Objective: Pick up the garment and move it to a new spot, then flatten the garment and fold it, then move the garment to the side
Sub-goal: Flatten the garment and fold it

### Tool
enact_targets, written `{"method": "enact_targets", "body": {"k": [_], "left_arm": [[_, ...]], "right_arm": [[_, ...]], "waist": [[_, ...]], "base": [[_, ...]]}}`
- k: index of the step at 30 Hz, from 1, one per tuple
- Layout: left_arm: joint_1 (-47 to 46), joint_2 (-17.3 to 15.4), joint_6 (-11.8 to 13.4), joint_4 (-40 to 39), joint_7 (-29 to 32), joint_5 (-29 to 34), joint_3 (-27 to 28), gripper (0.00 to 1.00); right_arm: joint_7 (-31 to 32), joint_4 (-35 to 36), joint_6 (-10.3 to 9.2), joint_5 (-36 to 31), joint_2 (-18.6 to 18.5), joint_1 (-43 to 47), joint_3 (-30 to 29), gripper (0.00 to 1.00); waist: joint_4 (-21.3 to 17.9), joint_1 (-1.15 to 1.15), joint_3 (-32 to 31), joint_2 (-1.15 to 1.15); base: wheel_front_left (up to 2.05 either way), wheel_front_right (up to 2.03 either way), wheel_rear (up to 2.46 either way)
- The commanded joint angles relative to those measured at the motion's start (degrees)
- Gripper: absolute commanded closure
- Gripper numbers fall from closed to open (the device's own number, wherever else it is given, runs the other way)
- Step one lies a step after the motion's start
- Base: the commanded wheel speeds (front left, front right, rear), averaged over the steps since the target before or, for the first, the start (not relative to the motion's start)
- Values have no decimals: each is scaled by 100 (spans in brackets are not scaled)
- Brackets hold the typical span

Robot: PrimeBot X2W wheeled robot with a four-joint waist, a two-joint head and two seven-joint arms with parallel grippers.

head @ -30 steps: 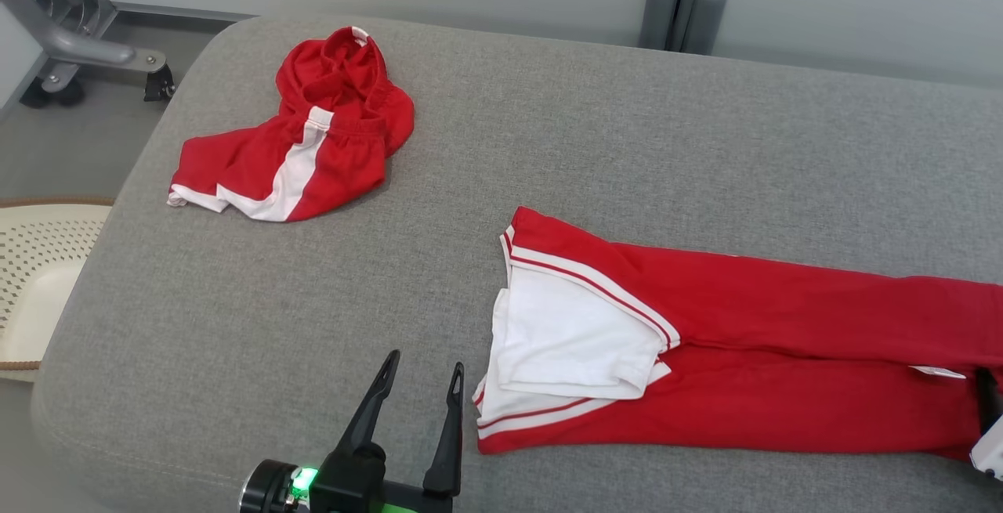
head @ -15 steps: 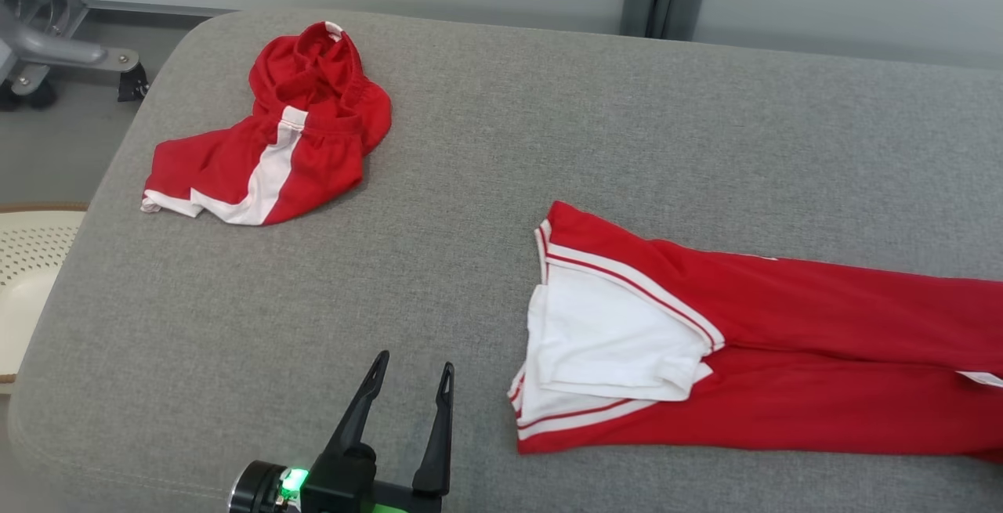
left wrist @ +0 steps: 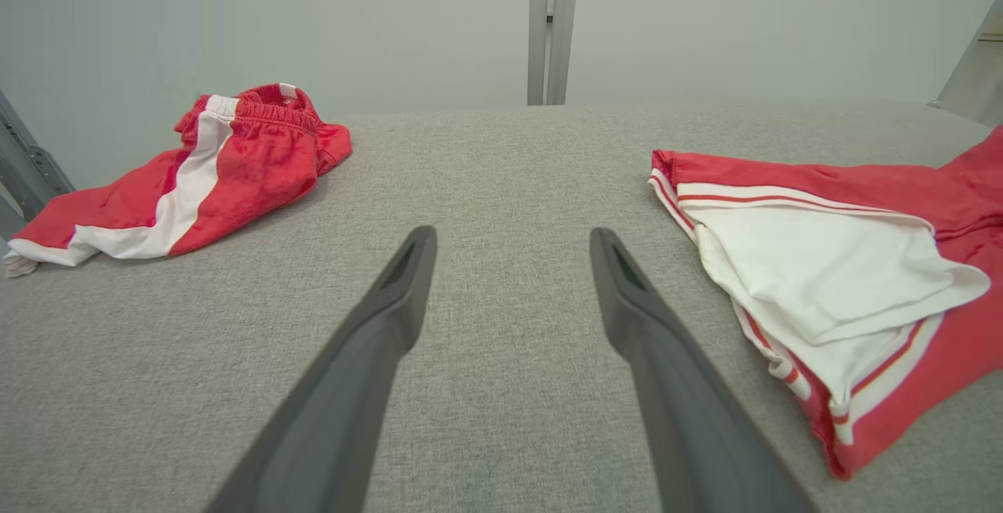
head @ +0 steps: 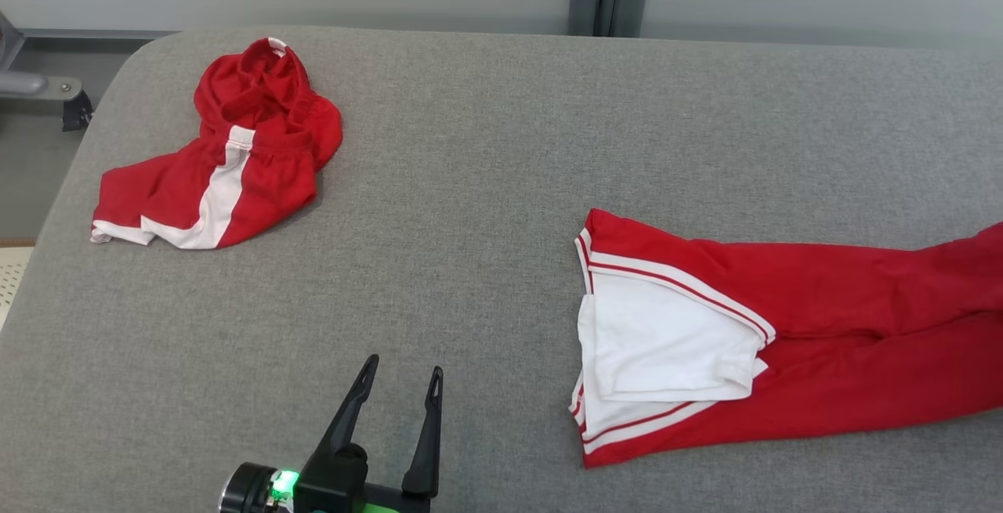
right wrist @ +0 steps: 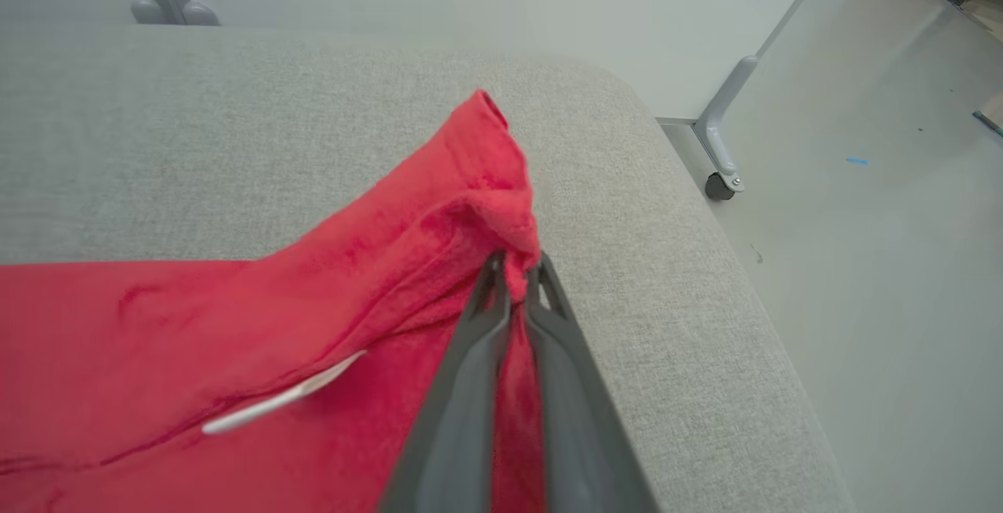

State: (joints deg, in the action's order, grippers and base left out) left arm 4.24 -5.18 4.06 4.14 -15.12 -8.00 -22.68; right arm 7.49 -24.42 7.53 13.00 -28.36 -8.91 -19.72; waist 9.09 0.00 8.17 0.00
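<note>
Lifted at its right end since a second ago, the garment (head: 823, 325) lies on the bench's (head: 486, 184) right side. Head view: red shorts (head: 227, 160) far left, left end effector (head: 403, 364) spread. Right wrist view: right end effector (right wrist: 517, 262) pinching that raised end.

- Wide grey woven-fabric cushion (head: 486, 184): plain heathered grey all over.
- Long red fabric garment (head: 846, 309), on the cushion's right half: solid red, with a white panel edged by thin red-and-white stripes.
- Crumpled red fabric shorts (head: 266, 176), at the cushion's far left corner: red, one broad white side stripe, white hem.
</note>
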Motion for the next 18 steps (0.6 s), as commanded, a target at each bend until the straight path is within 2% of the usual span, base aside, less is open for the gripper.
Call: {"method": "enact_targets", "body": {"k": [1,7,12,18], "left_arm": [[99,8,-30,42,-2,26,18,0],[82,44,-105,201,-2,42,-18,0],[47,72,-161,293,-2,60,-61,0],[72,96,-216,371,-2,45,-80,0]], "right_arm": [[118,295,-8,-63,89,62,16,100],[786,1843,-8,-254,596,406,48,100],[1173,2987,-7,-505,1170,703,282,100],[1347,3613,-7,-643,1764,864,892,100]], "waist": [[-38,0,-45,0],[36,0,-137,0],[205,0,-202,0],[429,0,-243,0]], "base": [[0,0,0],[0,0,0],[0,0,0],[0,0,0]]}}
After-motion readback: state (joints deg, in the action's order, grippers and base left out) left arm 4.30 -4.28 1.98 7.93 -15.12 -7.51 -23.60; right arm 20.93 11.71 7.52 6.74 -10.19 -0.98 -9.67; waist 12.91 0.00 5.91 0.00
